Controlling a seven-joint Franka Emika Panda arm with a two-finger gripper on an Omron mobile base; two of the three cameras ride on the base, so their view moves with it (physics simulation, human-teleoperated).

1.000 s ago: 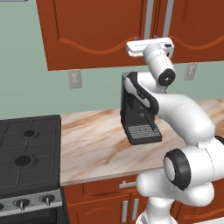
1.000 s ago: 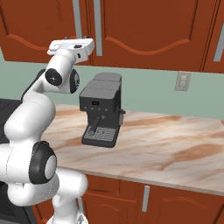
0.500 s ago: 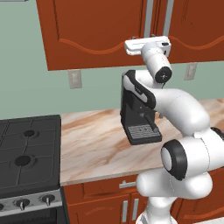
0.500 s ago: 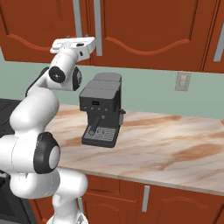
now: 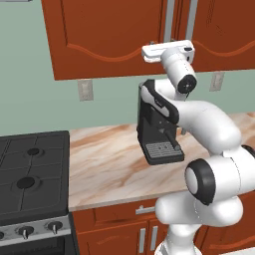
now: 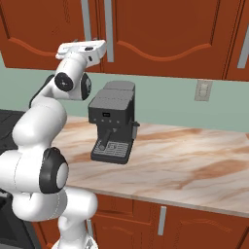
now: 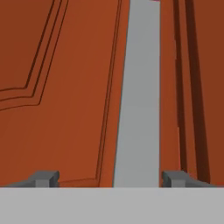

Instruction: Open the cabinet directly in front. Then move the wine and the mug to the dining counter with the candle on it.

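Now, with the jaws [image 7: 106, 178] apart astride the silver handle [image 7: 139, 92] of the cabinet [image 5: 107, 37] door dead ahead at twelve o'clock, I would centre the bar, clamp squarely, then pull along the door's arc.

Arm [image 5: 209, 124]: glossy white shell of rounded, bulbous segments, no cables or screws showing. Joints — dark charcoal discs set into the sides, one large at the lower bend, one smaller near the wrist. Hand: flat white oblong block with small dark fittings along its edge. Claw [image 7: 108, 177]: two short grey finger tips [image 7: 43, 178], blocky and square-ended — matte finish, no markings.
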